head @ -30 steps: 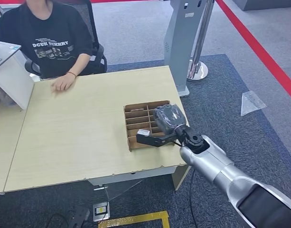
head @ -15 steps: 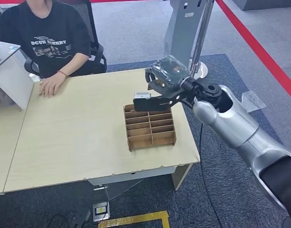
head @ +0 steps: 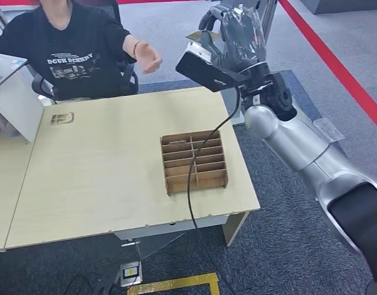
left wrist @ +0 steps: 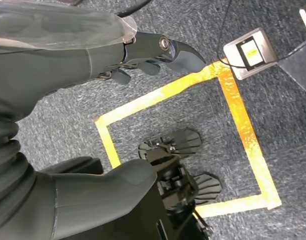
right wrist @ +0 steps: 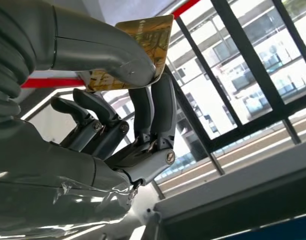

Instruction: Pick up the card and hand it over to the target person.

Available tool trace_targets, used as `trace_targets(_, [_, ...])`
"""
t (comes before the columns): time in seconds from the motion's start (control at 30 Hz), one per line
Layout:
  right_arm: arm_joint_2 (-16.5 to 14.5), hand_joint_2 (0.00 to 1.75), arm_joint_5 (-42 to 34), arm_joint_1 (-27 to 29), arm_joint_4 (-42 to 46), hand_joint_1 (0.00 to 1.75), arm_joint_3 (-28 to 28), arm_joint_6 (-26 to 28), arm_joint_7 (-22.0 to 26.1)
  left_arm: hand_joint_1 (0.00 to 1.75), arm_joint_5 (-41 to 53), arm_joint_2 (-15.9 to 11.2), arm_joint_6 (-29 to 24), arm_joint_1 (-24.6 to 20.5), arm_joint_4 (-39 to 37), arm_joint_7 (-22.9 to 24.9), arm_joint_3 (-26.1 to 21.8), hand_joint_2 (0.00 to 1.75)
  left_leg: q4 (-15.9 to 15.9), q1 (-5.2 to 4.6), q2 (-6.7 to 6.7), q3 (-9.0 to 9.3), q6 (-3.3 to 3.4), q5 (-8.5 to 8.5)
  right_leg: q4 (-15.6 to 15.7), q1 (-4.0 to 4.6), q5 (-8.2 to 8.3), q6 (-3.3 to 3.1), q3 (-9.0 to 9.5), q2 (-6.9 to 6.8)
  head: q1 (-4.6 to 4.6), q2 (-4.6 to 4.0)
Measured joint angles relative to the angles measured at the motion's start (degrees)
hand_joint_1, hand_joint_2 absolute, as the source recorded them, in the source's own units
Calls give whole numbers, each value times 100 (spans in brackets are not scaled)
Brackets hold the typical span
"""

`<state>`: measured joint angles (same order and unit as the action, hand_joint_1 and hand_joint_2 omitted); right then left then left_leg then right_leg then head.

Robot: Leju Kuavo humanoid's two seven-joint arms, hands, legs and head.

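My right hand [head: 236, 38] is raised high over the table's far right corner and pinches the card [head: 196, 35]. In the right wrist view the card [right wrist: 150, 31] is gold and patterned, clamped between the thick thumb and the dark fingers [right wrist: 155, 107] of my right hand [right wrist: 106, 135]. The person [head: 66, 52] in a black printed shirt sits behind the table's far left. Their hand [head: 148, 58] is held out, palm open, a short way left of the card. My left hand [left wrist: 106, 50] hangs over the floor, fingers apart, holding nothing.
A wooden compartment tray [head: 194, 161] sits on the pale table [head: 98, 178] near its right side. A small brown tag [head: 62, 118] lies at the far left, beside a laptop [head: 7, 70]. A grey stand [head: 237, 107] rises behind the table. Yellow tape [left wrist: 237, 115] marks the carpet.
My right hand rose from the tray with the card and swung up toward the person. The person lifted a hand off the table and reached out, uncovering the small tag.
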<state>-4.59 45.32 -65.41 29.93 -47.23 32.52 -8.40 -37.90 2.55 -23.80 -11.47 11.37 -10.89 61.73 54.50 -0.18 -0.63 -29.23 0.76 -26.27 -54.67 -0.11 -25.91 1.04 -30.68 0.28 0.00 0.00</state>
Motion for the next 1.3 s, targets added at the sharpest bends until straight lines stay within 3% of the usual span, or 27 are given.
trace_targets(0.3, [-362, 175, 709, -52, -749, 175, -454, 292, -652, 0, -56, -1, -17, 132, -21, 135, 17, 175, 7, 9, 46, -11, -4, 2, -7, 3, -14, -3, -1, -44, 0, 0])
trace_targets(0.6, [-469, 175, 836, -67, -870, 175, -606, 107, -598, 0, -86, -44, -29, 248, -36, 144, 42, 175, 17, 9, 60, -28, -4, 5, -12, 8, -15, -3, -13, -56, 0, 0])
trace_targets(0.63, [-446, 175, 695, -64, -813, 144, -510, 21, -480, 0, -53, -55, -23, 247, -37, 159, 86, 175, 16, 8, 61, -29, -4, 6, -12, 8, -15, -3, -13, -57, 0, 0])
trace_targets(0.73, [-269, 175, 491, -129, -523, 14, -404, -245, -211, 0, -197, -89, -100, 245, -32, 158, -36, 175, 21, 8, 70, -35, -3, 6, -14, 8, -16, -2, -16, -67, 0, 0])
trace_targets(0.77, [-142, 175, 410, -139, -286, 0, -353, -308, -154, 0, -261, -102, -112, 241, -31, 131, -89, 175, 24, 8, 73, -37, -3, 6, -15, 8, -17, -2, -17, -69, 0, 0])
trace_targets(0.87, [474, 175, -179, 38, 1067, 0, 47, -786, -55, 0, -305, -126, -74, 224, -30, 73, -87, 175, 28, 9, 82, -43, -2, 6, -16, 9, -18, -1, -20, -78, 0, 0])
trace_targets(0.97, [1429, 175, -752, 395, 3113, 0, 373, -1521, -350, 0, -311, -124, -57, 235, -22, 17, -43, 175, 35, 11, 101, -48, -1, 7, -16, 11, -21, 1, -20, -96, 0, 0])
trace_targets(1.1, [2840, 175, -1207, 876, 5665, 0, 758, -2261, -1102, 0, -346, -115, -54, 261, -6, -73, -31, 175, 48, 12, 140, -60, 5, 7, -14, 13, -30, 8, -16, -136, 0, 0])
trace_targets(1.17, [3298, 175, -1464, 1147, 6450, 0, 992, -2452, -1311, 0, -338, -115, -46, 280, -2, -86, -8, 175, 51, 10, 151, -61, 6, 7, -10, 12, -31, 10, -13, -147, 0, 0])
trace_targets(1.3, [3908, 175, -1836, 1837, 7459, 0, 1383, -2423, -1527, 0, -303, -152, -102, 293, 11, -98, 41, 175, 45, 7, 157, -51, 9, 5, 5, 11, -31, 11, 1, -153, 0, 0])
